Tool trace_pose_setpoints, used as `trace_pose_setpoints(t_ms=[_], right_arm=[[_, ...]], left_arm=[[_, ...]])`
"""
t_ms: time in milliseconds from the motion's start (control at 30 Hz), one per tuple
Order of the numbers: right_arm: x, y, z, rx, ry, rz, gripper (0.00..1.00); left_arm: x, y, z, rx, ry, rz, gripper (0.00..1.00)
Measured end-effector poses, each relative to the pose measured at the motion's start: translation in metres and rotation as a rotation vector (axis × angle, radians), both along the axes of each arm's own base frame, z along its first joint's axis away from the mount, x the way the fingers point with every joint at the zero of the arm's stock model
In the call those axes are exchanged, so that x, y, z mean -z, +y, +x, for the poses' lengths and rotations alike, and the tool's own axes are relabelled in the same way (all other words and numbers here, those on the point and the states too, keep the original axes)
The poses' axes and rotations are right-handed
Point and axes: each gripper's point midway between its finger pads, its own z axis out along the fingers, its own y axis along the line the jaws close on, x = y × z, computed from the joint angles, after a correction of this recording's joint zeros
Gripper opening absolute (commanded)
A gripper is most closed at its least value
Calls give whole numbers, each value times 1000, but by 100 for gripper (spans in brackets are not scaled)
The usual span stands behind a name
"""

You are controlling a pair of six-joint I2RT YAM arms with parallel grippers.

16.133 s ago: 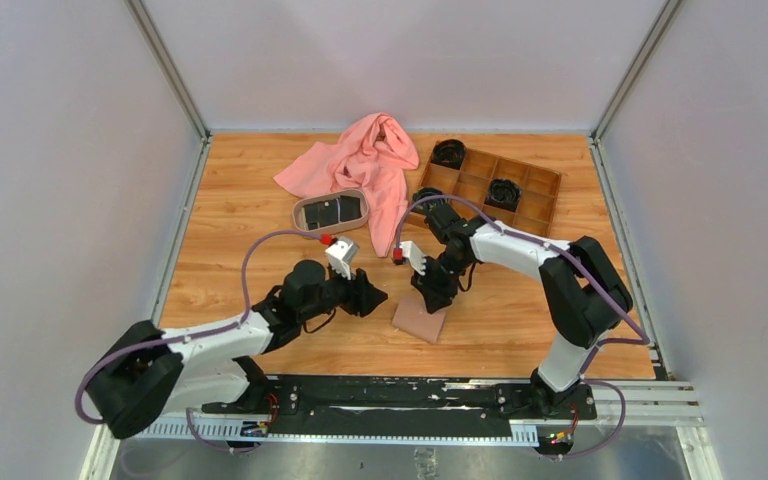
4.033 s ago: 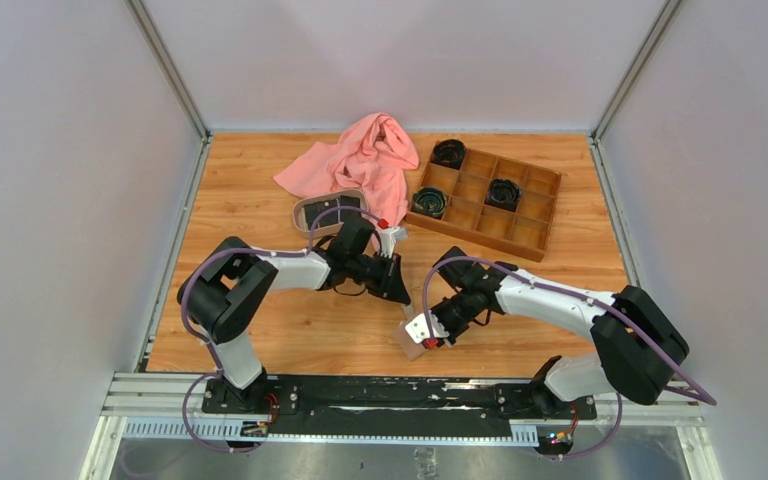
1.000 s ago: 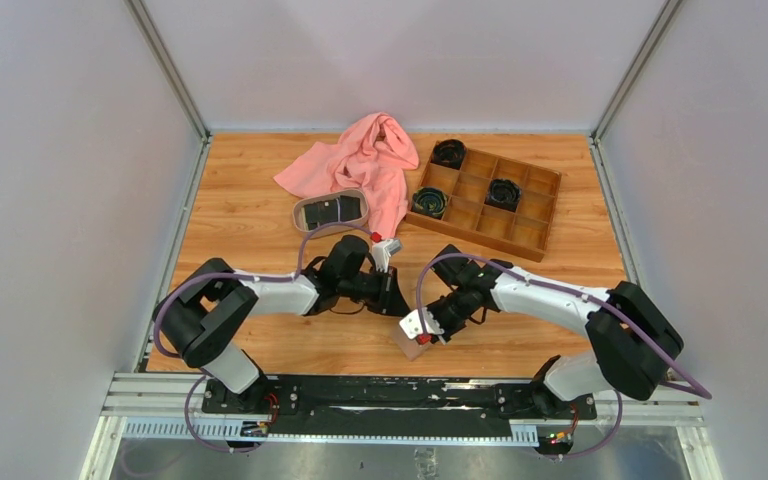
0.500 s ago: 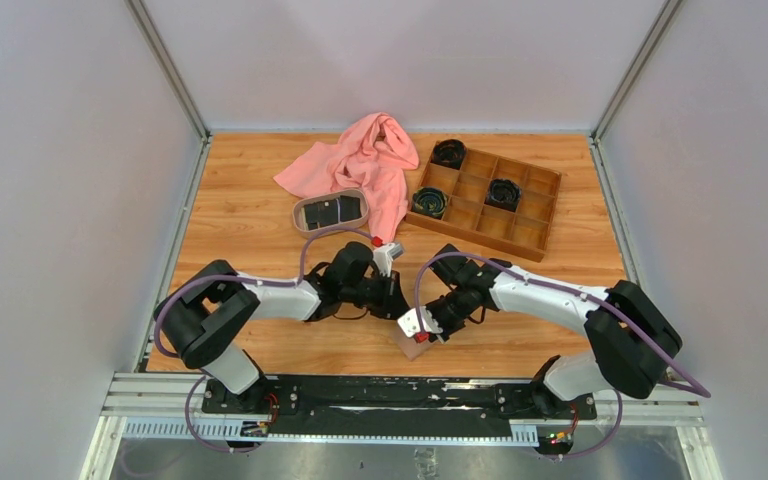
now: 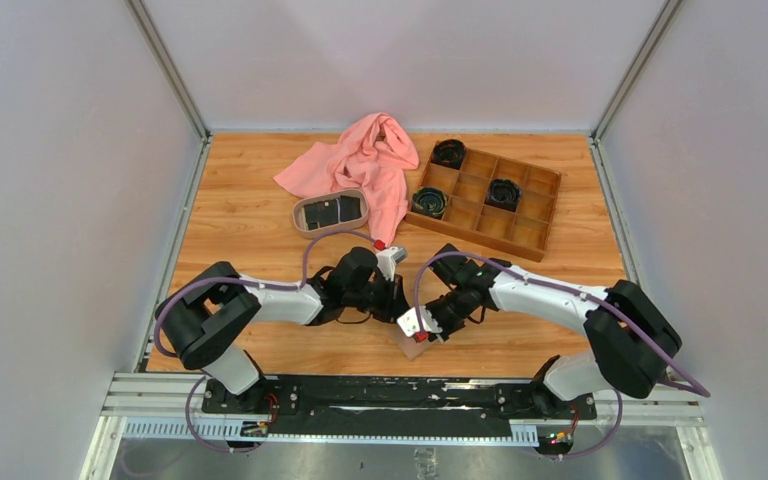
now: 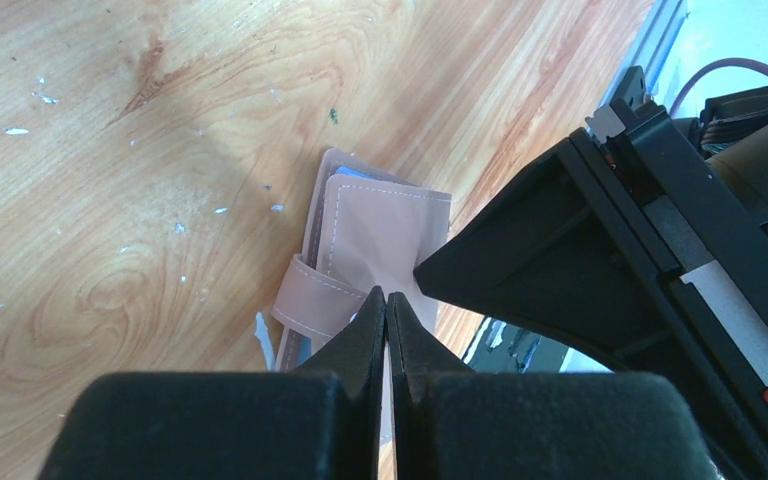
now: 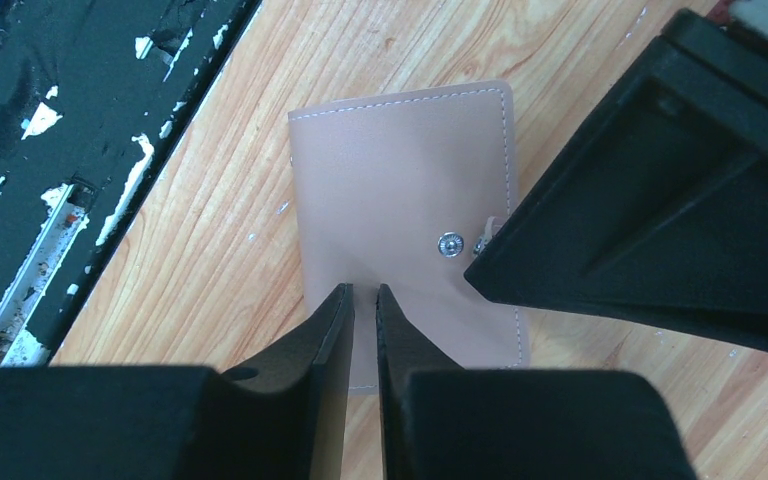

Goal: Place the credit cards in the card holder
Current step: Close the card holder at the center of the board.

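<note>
The card holder [image 5: 416, 348], a tan-pink wallet with a snap button [image 7: 449, 243], lies folded on the wood near the front rail. Blue lining shows at the card holder's [image 6: 380, 235] edge. My left gripper [image 5: 403, 309] is shut, its tips [image 6: 387, 296] meeting just above the wallet's strap [image 6: 310, 298], with nothing visible between them. My right gripper [image 5: 418, 336] hovers over the card holder [image 7: 400, 180] from the other side. Its jaws [image 7: 365, 292] leave a narrow slit that shows bare leather. The dark credit cards [image 5: 332, 210] lie in the oval tray [image 5: 298, 216] farther back.
A pink cloth [image 5: 365, 165] is heaped behind the tray. A brown wooden compartment box [image 5: 520, 235] at the back right holds black round items [image 5: 430, 202]. The black front rail [image 7: 60, 150] runs close beside the wallet. The two grippers almost touch over the wallet.
My left gripper has slid a little forward and right, toward the wallet, and closed. The right gripper has stayed over the wallet, its slit narrowing slightly.
</note>
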Motion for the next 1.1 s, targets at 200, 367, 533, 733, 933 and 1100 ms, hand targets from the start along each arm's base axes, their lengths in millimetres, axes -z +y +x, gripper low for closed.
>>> trace_pose_setpoints(t_ms=[200, 367, 533, 733, 933, 1100], right_arm=[[0, 1, 1, 14, 11, -6, 17], [0, 2, 1, 48, 42, -24, 20], [0, 2, 1, 81, 74, -46, 21], [-1, 2, 0, 117, 113, -78, 33], [-4, 0, -2, 111, 113, -75, 45], [-14, -2, -1, 72, 37, -23, 61]], left_arm=[[3, 1, -1, -10, 2, 5, 0], [3, 1, 0, -17, 3, 8, 0], [3, 1, 0, -22, 4, 6, 0], [4, 2, 0, -33, 9, -3, 0], [5, 3, 0, -51, 12, -13, 0], [5, 3, -1, -59, 17, -18, 0]])
